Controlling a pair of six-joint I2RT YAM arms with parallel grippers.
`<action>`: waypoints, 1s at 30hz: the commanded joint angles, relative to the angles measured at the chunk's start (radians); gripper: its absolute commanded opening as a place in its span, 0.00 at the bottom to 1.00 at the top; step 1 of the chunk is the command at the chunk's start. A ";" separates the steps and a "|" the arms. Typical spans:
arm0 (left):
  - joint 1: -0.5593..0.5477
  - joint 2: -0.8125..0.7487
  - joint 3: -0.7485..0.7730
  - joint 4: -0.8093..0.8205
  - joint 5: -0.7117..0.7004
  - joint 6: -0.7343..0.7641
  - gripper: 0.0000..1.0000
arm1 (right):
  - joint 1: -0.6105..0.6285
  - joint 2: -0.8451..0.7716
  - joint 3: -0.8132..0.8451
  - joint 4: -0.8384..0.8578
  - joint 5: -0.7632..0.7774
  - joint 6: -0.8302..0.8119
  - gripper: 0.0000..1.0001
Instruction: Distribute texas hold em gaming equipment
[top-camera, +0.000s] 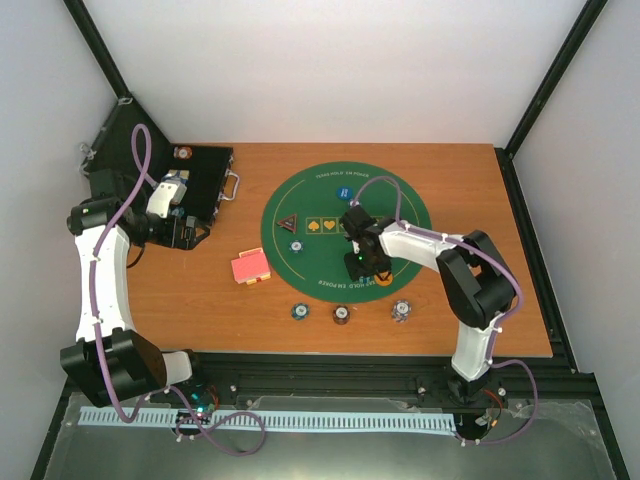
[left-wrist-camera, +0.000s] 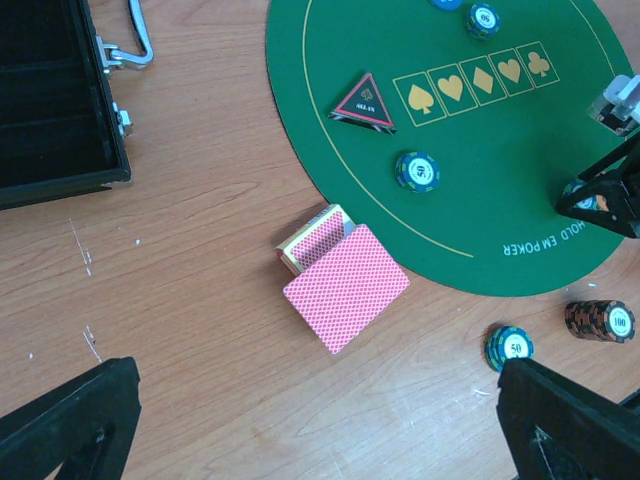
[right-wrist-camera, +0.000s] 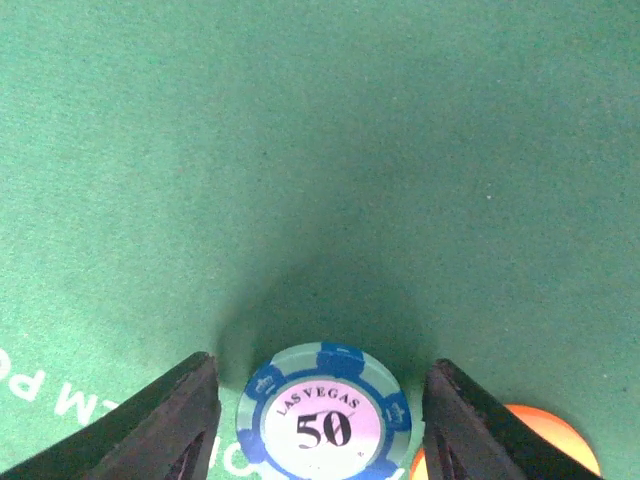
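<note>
My right gripper (top-camera: 362, 266) is low over the green mat (top-camera: 300, 205), open, its fingers (right-wrist-camera: 150, 425) on either side of a blue-and-white "50" chip (right-wrist-camera: 325, 420) with a gap each side. An orange button (right-wrist-camera: 545, 440) lies just right of it. My left gripper (top-camera: 186, 233) is open and empty above bare wood by the black case (top-camera: 200, 180). Red-backed cards (left-wrist-camera: 347, 285) lie in a neat stack askew on a card box left of the mat. A dark triangular button (left-wrist-camera: 364, 102) and another chip (left-wrist-camera: 417, 170) sit on the mat. A blue button (top-camera: 344, 192) lies at the mat's far side.
Three chip piles stand on the wood in front of the mat (top-camera: 298, 311), (top-camera: 341, 314), (top-camera: 402, 312). A chip (top-camera: 183, 153) sits at the case's far edge. The open case has a metal handle (top-camera: 233, 185). White walls enclose the table.
</note>
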 joint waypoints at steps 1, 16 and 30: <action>0.002 -0.005 0.019 -0.006 0.019 0.020 1.00 | 0.007 -0.068 0.018 -0.033 0.020 -0.007 0.62; 0.002 -0.003 0.034 -0.011 0.013 0.020 1.00 | 0.362 -0.239 0.004 -0.142 0.103 0.157 0.79; 0.002 -0.010 0.043 -0.023 0.016 0.023 1.00 | 0.413 -0.194 -0.116 -0.066 0.078 0.184 0.76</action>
